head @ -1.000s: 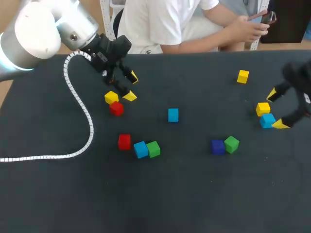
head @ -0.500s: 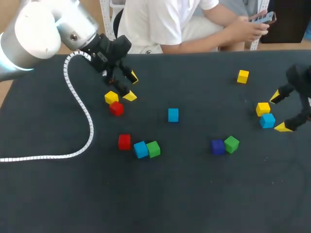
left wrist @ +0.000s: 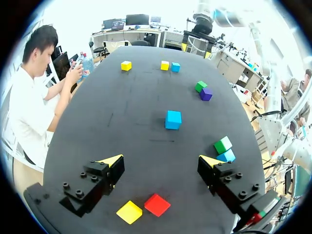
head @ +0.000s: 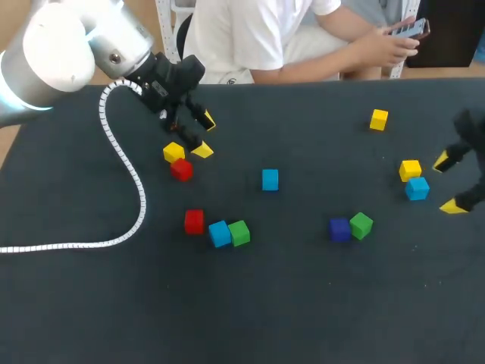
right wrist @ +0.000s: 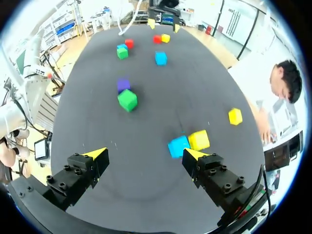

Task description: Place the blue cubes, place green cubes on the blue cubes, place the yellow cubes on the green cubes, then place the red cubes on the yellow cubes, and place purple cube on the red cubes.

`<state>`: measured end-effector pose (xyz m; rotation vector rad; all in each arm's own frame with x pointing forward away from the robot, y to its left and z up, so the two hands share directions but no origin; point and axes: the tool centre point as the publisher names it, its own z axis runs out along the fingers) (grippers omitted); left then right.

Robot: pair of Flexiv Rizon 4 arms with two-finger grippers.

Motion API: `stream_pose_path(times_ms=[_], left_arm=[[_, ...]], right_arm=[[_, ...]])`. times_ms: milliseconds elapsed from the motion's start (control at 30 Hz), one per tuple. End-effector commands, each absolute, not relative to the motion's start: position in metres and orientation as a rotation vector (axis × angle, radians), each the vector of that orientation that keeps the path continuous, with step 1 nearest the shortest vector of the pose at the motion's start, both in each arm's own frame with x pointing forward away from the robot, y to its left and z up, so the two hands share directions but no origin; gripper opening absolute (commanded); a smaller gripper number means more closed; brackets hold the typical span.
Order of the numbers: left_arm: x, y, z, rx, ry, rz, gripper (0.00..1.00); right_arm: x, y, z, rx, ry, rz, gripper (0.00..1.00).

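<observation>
Loose cubes lie on the black table (head: 303, 303). My left gripper (head: 203, 135) hangs open at the back left, just behind a yellow cube (head: 173, 152) and a red cube (head: 181, 170); in the left wrist view they lie under the gripper (left wrist: 161, 162). A blue cube (head: 270, 180) sits alone mid-table. A red cube (head: 194, 221), blue cube (head: 220, 233) and green cube (head: 239, 233) form a row. The purple cube (head: 339, 229) touches a green cube (head: 361, 225). My right gripper (head: 447, 183) is open, empty, right of a yellow cube (head: 410, 170) and a blue cube (head: 417, 188).
Another yellow cube (head: 379, 119) lies at the back right. A white coiled cable (head: 129, 174) from my left arm trails over the table's left side. In the right wrist view, the blue cube (right wrist: 178, 146) and yellow cube (right wrist: 199, 139) lie ahead of the gripper (right wrist: 145, 155).
My right gripper has drawn back to the right, away from the blue and yellow cubes. The left arm and all cubes have stayed put.
</observation>
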<state>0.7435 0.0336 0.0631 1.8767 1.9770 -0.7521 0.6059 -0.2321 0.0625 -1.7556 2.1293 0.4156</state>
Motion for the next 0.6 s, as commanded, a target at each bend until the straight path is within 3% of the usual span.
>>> stream_pose_path(times_ms=[33, 600], left_arm=[[0.747, 0.034, 0.063, 1.884, 1.976, -0.758, 1.00], [0.747, 0.034, 0.063, 1.884, 1.976, -0.758, 1.00]], right_arm=[[0.604, -0.252, 0.064, -1.750, 2.109, 0.443, 1.00], [0.619, -0.243, 0.034, -1.964, 1.986, 0.554, 1.00]])
